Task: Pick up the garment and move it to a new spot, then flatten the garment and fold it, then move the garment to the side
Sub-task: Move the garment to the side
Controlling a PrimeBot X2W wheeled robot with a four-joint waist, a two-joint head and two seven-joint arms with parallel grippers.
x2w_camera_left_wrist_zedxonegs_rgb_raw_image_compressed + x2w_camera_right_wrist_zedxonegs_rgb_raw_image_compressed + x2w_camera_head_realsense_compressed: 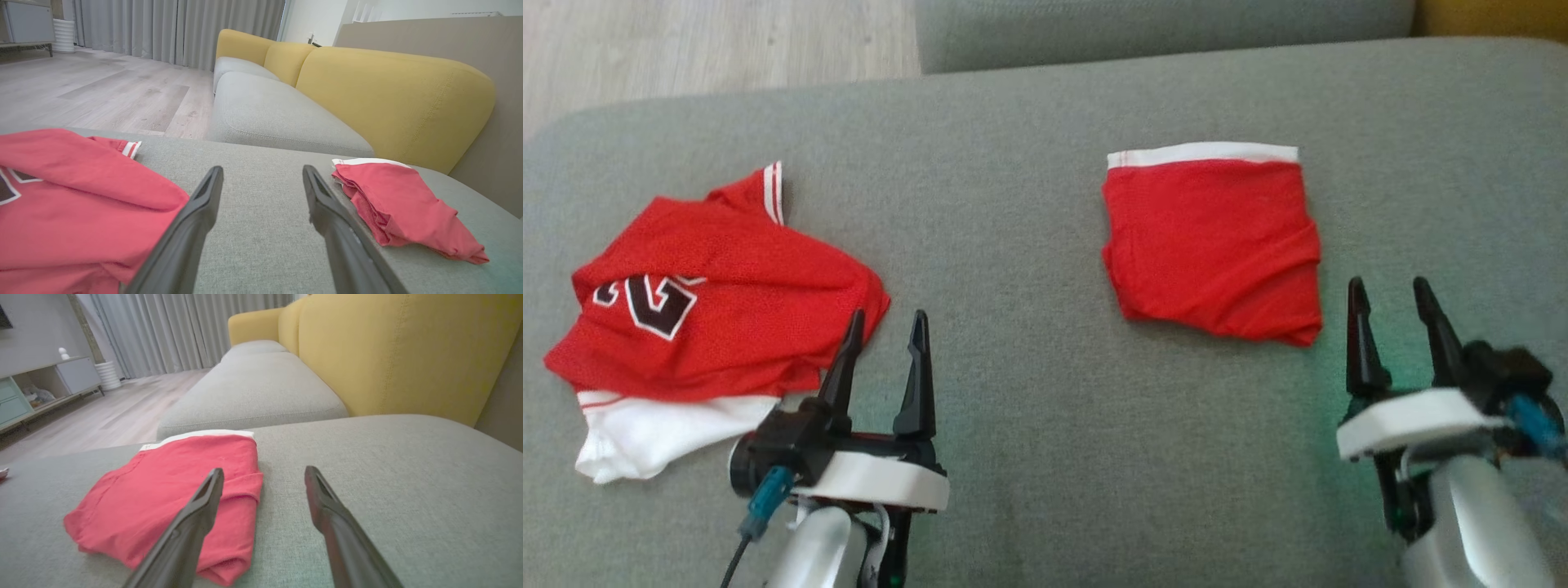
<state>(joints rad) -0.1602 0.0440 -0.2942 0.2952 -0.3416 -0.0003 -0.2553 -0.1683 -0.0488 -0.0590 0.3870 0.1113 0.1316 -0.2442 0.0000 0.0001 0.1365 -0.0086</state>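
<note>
Two red garments lie on the grey cushion (1029, 163). A folded red garment with a white band (1213, 245) rests at the right; it also appears in the left wrist view (400, 204) and the right wrist view (171, 498). A crumpled red jersey with a black and white number and a white hem (711, 294) lies at the left (73, 196). My right gripper (1390, 292) is open and empty, just right of and nearer than the folded garment (263, 475). My left gripper (886, 322) is open and empty, beside the jersey's right edge (261, 173).
The grey cushion's far edge drops to a wooden floor (711, 49). A second grey seat (269, 110) and a yellow backrest (392, 94) lie beyond. Bare cushion separates the two garments. A low cabinet (36, 388) and curtains stand far off.
</note>
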